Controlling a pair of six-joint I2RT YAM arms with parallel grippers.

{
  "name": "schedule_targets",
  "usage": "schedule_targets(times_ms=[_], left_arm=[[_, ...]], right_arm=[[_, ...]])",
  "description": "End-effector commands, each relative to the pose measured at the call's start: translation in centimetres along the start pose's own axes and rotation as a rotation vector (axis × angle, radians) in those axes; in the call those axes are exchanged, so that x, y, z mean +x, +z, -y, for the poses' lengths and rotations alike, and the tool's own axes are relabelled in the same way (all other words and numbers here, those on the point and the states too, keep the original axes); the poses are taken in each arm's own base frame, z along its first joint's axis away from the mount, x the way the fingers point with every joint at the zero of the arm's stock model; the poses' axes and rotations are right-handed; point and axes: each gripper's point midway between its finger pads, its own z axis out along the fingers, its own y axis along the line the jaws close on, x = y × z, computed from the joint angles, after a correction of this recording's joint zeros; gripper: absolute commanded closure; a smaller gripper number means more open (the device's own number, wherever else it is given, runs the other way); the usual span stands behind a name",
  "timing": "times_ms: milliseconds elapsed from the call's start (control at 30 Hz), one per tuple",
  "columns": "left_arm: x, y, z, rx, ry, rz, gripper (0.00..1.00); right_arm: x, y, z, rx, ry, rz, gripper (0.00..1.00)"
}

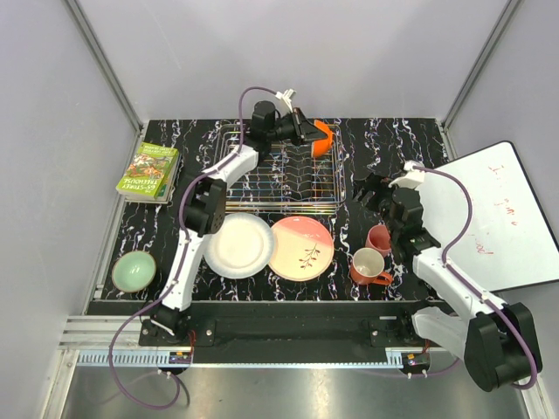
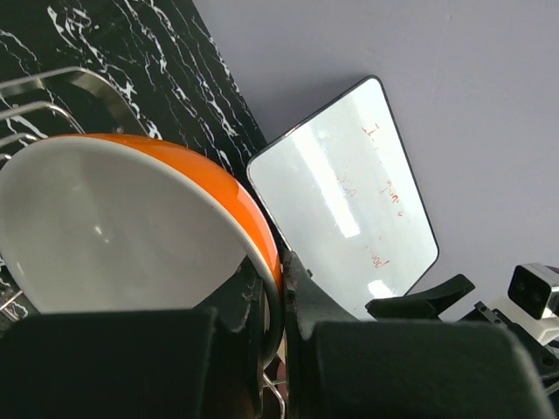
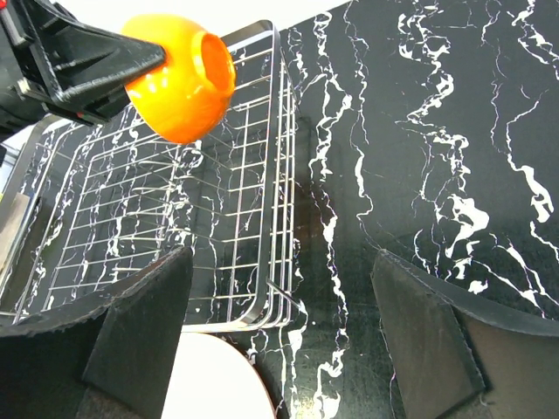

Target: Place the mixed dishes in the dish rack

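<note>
Two pincers show from above: the left pincer (image 1: 307,131) grips the orange bowl (image 1: 323,138) over the 1 o'clock corner of the dish rack (image 1: 262,179); the right pincer (image 1: 371,188) hangs at the rack's 3 o'clock. Left wrist: bowl rim pinched between the fingers, bowl spreading toward 10 o'clock. Right wrist: fingers wide apart, empty, bowl at 11 o'clock.

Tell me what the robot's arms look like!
The left arm and right arm have white tube-shaped links joined by chunky black joints. A thin purple cable loops along each. The left gripper and right gripper are black, with two flat wedge-shaped fingers.
</note>
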Motion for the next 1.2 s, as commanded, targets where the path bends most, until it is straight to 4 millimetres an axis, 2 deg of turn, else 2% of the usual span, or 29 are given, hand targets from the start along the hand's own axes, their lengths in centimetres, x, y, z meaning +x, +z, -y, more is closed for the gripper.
schedule_targets(times_ms=[0,33,267,333,367,433,467,567,600,767,800,867,900,967,1000,1033,1067,1100,1133,1167], left_arm=[[0.5,0.3,-0.3,-0.001,0.04,0.017,1.0],[1.1,0.2,-1.0,-0.015,0.025,0.011,1.0],[2.3,-0.7,-1.3,-0.028,0.017,0.003,1.0],[2.3,-0.7,-1.0,-0.022,0.018,-0.002,0.92],[2.3,-0.7,-1.0,-0.019,0.019,-0.003,0.79],[2.0,-0.8,-0.7,-0.019,0.032,0.004,0.66],[2.0,-0.7,-0.5,-0.018,0.037,0.005,0.53],[1.5,-0.9,0.4,-0.013,0.065,0.01,0.46],[1.1,-1.1,1.1,-0.01,0.09,0.016,0.39],[0.1,-2.1,3.7,-0.025,0.19,0.026,0.37],[-0.5,-2.7,5.2,-0.018,0.246,0.03,0.37],[-0.3,-3.8,5.8,-0.057,0.258,-0.005,0.37],[-1.3,-5.2,7.5,-0.062,0.336,0.005,0.37],[-0.6,-7.4,7.2,-0.139,0.324,-0.041,0.37],[-1.8,-9.3,8.5,-0.164,0.417,-0.029,0.36],[-0.8,-10.9,7.3,-0.246,0.393,-0.066,0.36],[-1.7,-13.3,8.9,-0.277,0.494,-0.049,0.35],[0.1,-15.4,7.0,-0.372,0.457,-0.102,0.35],[0.7,-17.2,6.8,-0.424,0.476,-0.122,0.34],[0.4,-19.9,8.3,-0.469,0.592,-0.124,0.33]], right_arm=[[-1.8,0.3,-1.6,-0.04,-0.004,0.034,0.08],[-1.7,0.4,-1.5,-0.037,-0.002,0.032,0.08],[-1.6,0.4,-1.5,-0.037,-0.001,0.027,0.07],[-1.4,0.4,-1.6,-0.039,0.002,0.019,0.07],[-1.3,0.4,-1.6,-0.039,0.005,0.015,0.07],[-1.3,0.3,-1.6,-0.039,0.008,0.014,0.05],[-1.3,0.3,-1.5,-0.036,0.006,0.013,0.05],[-1.2,0.4,-1.4,-0.029,0.003,0.007,0.02],[-1.2,0.4,-1.3,-0.024,0.004,0.006,0.02],[-1.6,0.5,-1.2,-0.01,-0.012,0.014,0.0],[-1.7,0.5,-1.0,0.001,-0.017,0.013,0.0],[-2.2,0.6,-1.1,0.009,-0.026,0.019,0.0],[-2.3,0.6,-0.8,0.026,-0.029,0.019,0.0],[-2.5,0.5,-0.6,0.04,-0.031,0.023,0.0],[-2.5,0.4,-0.2,0.06,-0.031,0.022,0.0],[-2.5,0.3,-0.1,0.068,-0.024,0.023,0.0],[-2.2,0.3,0.4,0.092,-0.023,0.012,0.0],[-2.2,0.3,0.4,0.098,-0.02,0.009,0.0],[-2.0,0.3,0.5,0.104,-0.013,0.002,0.0],[-1.5,0.2,0.8,0.119,-0.017,-0.023,0.0]])
